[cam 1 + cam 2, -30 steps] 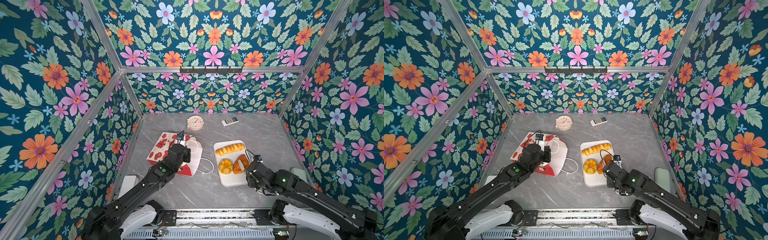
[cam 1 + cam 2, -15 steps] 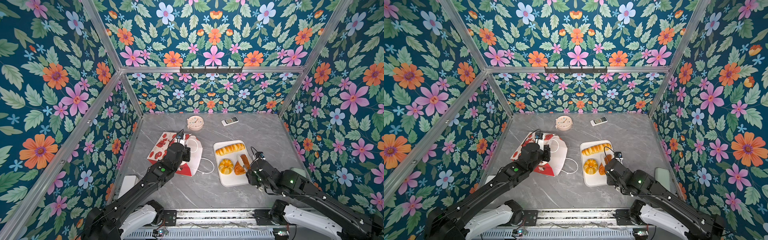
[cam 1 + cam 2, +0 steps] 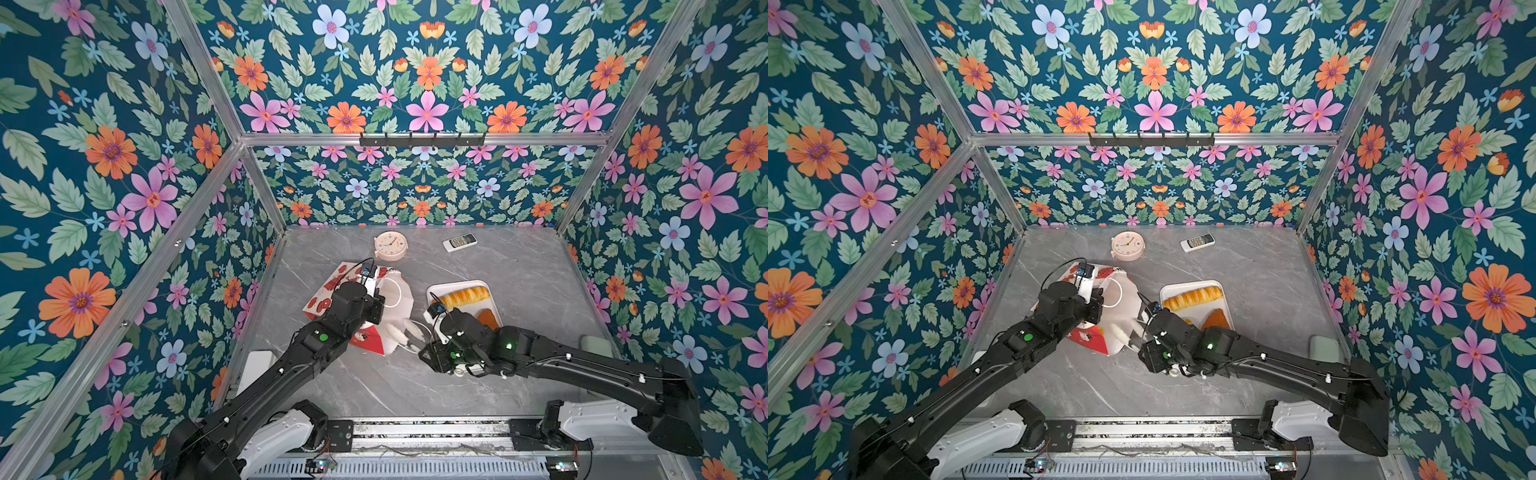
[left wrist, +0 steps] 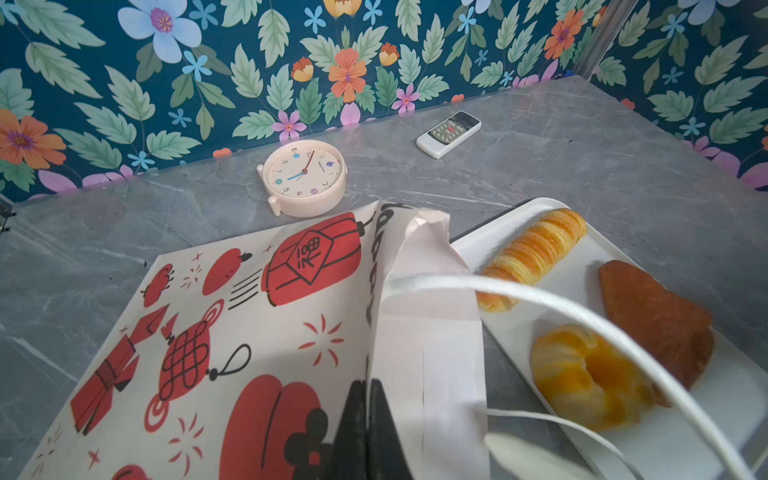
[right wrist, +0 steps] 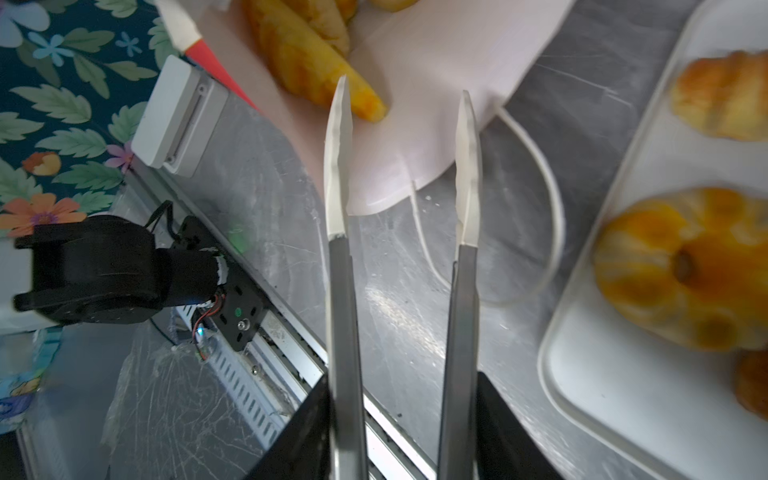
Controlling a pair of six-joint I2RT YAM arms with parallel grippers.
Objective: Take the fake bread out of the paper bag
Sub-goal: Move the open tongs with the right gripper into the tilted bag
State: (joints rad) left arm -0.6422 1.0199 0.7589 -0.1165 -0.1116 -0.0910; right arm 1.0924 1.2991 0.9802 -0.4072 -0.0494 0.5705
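Right gripper (image 5: 404,108) parted and empty at the mouth of the bag (image 4: 257,316); bread (image 5: 307,58) inside it and on the tray (image 5: 615,399).
Its two long grey metal blades end in tapered white tips that hang over the bag's smooth white lower lip, just short of the ridged golden bread within. The left gripper (image 4: 368,415), black fingers pressed together, pinches the bag's upper paper edge, red-printed side up. A white cord handle (image 5: 548,216) loops on the grey marbled table (image 3: 519,266). Right of the bag, the rimmed white tray carries a ribbed loaf (image 4: 536,253) at its far end, with a glossy ring doughnut (image 4: 590,378) and a brown wedge (image 4: 656,316) nearer.
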